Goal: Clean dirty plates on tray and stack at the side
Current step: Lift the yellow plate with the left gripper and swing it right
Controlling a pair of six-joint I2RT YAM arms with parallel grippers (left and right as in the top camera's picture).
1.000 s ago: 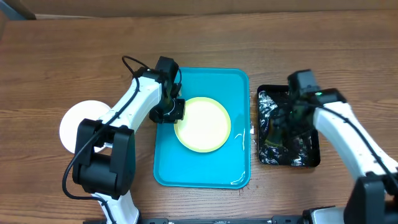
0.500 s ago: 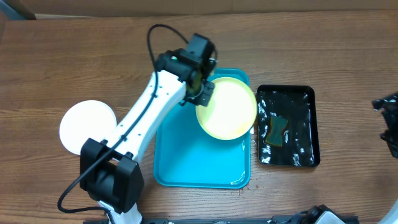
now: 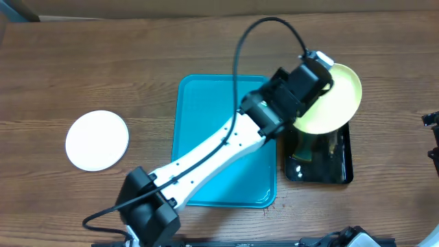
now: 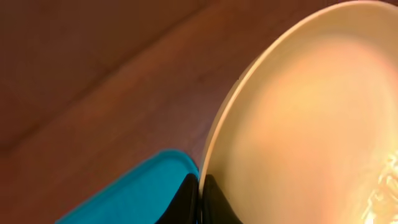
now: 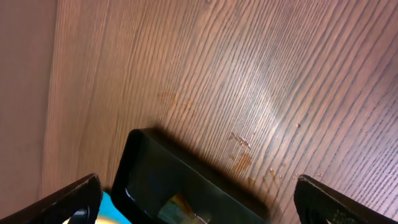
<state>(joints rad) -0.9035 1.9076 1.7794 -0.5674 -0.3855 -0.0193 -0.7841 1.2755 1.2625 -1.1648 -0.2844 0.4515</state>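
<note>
My left gripper [image 3: 317,77] is shut on the rim of the pale yellow-green plate [image 3: 334,101] and holds it tilted in the air above the black tray [image 3: 346,165]. In the left wrist view the fingers [image 4: 200,198] pinch the plate's edge [image 4: 298,124]. A white plate [image 3: 97,140] lies on the table at the left. The turquoise tray [image 3: 206,137] holds no plates. My right gripper [image 5: 198,202] is open and empty, at the table's right edge [image 3: 433,137].
The black tray shows in the right wrist view [image 5: 161,180], wet, with a sponge [image 3: 305,147] inside. My left arm [image 3: 226,147] stretches across the turquoise tray. Water drops and a stain lie on the wood beside the black tray [image 5: 249,163].
My left gripper lifted the yellow-green plate off the turquoise tray and carried it right, over the black tray. My right arm pulled away from the black tray to the right edge.
</note>
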